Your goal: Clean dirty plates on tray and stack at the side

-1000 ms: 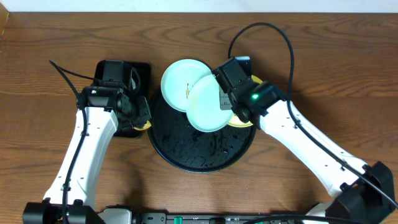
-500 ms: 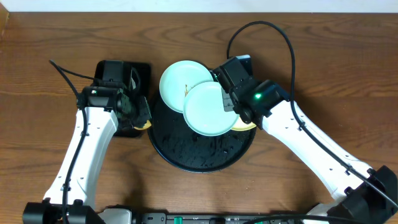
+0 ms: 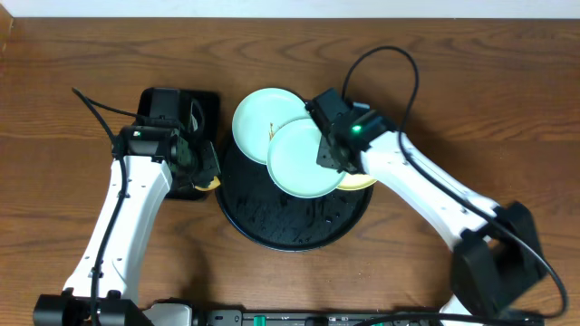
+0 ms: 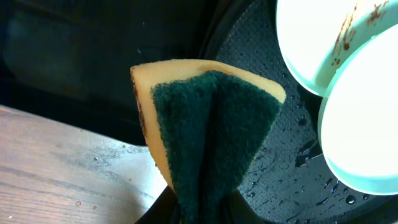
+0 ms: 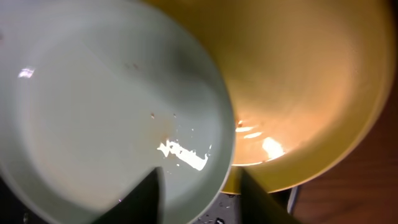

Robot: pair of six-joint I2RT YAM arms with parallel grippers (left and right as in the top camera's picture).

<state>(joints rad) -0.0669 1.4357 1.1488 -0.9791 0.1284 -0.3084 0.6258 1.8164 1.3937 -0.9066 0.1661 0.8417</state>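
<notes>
In the overhead view much of what matters sits under my own arms. The yellow plate (image 3: 364, 182) shows only as a thin crescent at about 3 o'clock on the round black tray (image 3: 290, 226), with the rest under my right wrist and the front mint-green plate (image 3: 299, 161). My right wrist view shows its broad bowl, but the mint plate's rim cuts across it, and I cannot tell whether the two touch. The front plate also covers the 4 o'clock part of the rear mint-green plate (image 3: 256, 122). The rear plate carries thin brown smears (image 4: 344, 38) near that overlap.

My right end effector (image 5: 200, 200) is spread. One dark finger (image 5: 142, 198) lies over the mint plate's wet face and the other is out past its rim, so the rim sits between them without being pinched. Both fingers are cut off by the bottom edge of the frame.

My left end effector (image 3: 207, 174) is pinching the sponge (image 4: 205, 124) — yellow foam with a green scrub face, creased down the middle. Its fingers are almost entirely hidden below the sponge. It hangs at the tray's 9 o'clock rim, beside the rectangular black tray (image 3: 208, 101), most of which my left arm hides.

The rear plate overhangs the round tray's rim at 12 o'clock, and the yellow one reaches past it at 3. From 5 through 8 o'clock the tray floor is bare, with water droplets (image 4: 311, 149) on it. The table (image 3: 72, 54) lies open at 12 o'clock beyond the plates — and to both far sides.
</notes>
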